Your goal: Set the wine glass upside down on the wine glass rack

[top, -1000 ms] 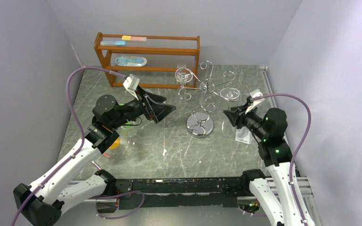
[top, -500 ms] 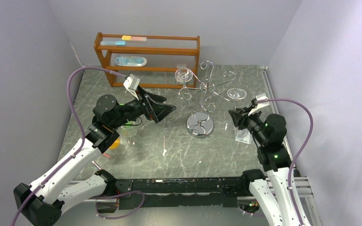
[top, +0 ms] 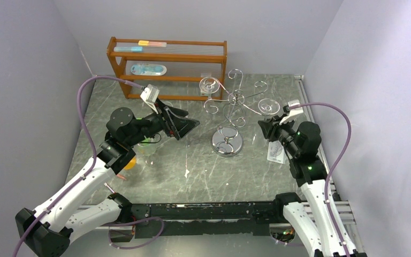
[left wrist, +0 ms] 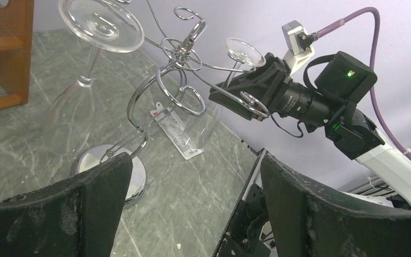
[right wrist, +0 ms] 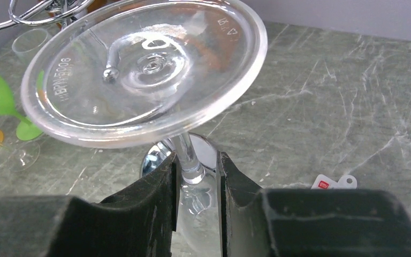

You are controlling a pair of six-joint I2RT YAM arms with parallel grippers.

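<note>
1. The wine glass rack (top: 227, 143) is shiny silver wire. It has curly arms, a thin middle post and a round mirror foot.
2. It stands on a grey bench (top: 192, 171) that looks like stone with white cracks.
3. The wine glass (right wrist: 144, 69) is clear and smooth, with a flat round foot and a thin stem.
4. Raised letters run round its foot, too faint to read. A white tag (right wrist: 334, 183) on the bench has a red mark.
5. The right end effector (right wrist: 198, 171) is clenched on the stem. It holds the glass upside down at the rack's right arm, with a wire tip by the foot.
6. The left end effector (left wrist: 192, 182) is spread wide and holds nothing, left of the rack.
</note>
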